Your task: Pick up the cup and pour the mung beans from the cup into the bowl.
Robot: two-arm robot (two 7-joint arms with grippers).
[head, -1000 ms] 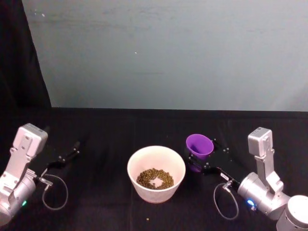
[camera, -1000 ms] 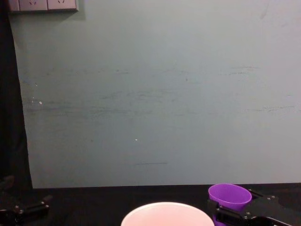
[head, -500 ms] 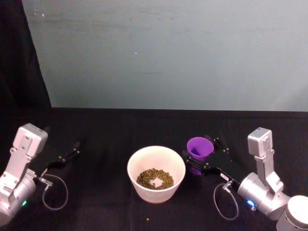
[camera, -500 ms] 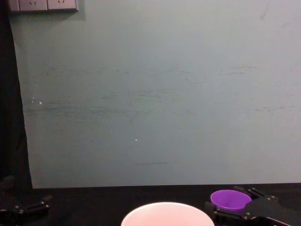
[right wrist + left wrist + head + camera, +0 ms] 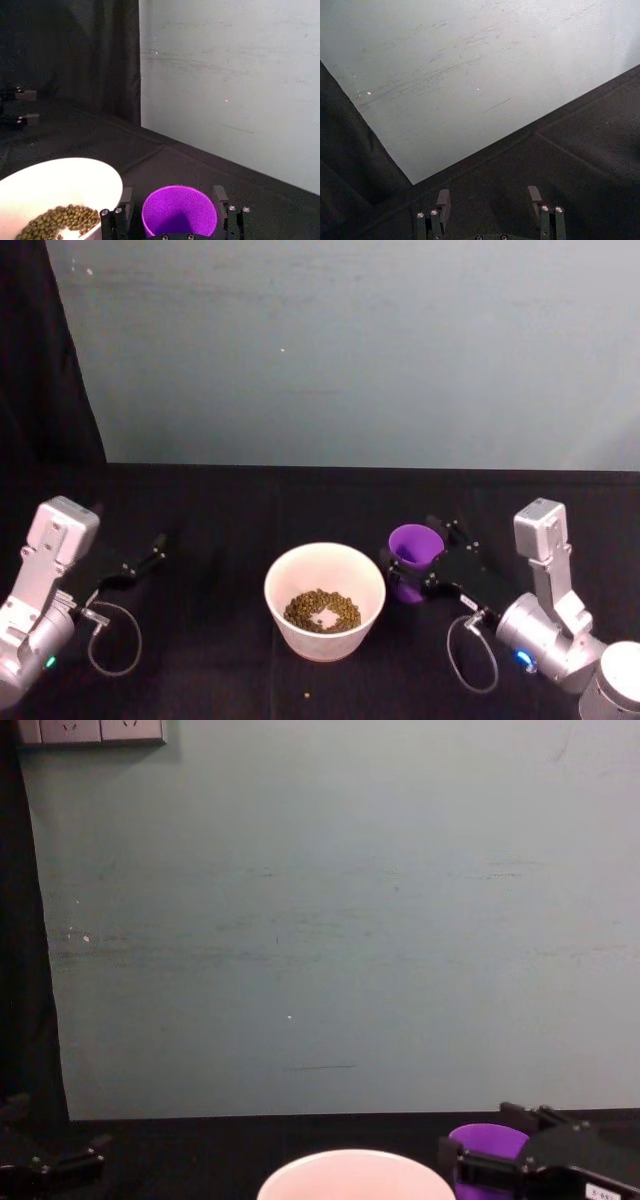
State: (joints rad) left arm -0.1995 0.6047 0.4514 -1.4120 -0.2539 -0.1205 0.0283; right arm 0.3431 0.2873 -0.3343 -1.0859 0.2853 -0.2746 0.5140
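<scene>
The purple cup (image 5: 415, 545) stands upright on the black table just right of the bowl (image 5: 275, 575); in the right wrist view the cup (image 5: 179, 210) looks empty inside. The pale bowl (image 5: 50, 170) holds a layer of mung beans (image 5: 322, 610). My right gripper (image 5: 420, 544) is open, its fingers (image 5: 126, 200) standing on either side of the cup with a small gap. In the chest view the cup (image 5: 487, 1140) sits between the same black fingers. Over at the table's left, my left gripper (image 5: 150, 552) rests open and empty.
A black cloth covers the table (image 5: 220, 510), with a grey-green wall behind it. A single stray bean (image 5: 307, 697) lies in front of the bowl. Loose cables (image 5: 115, 640) hang by each wrist.
The cup went from tilted and raised beside the bowl to upright and lower on the table. The right gripper's fingers have spread off it. The left arm stayed still.
</scene>
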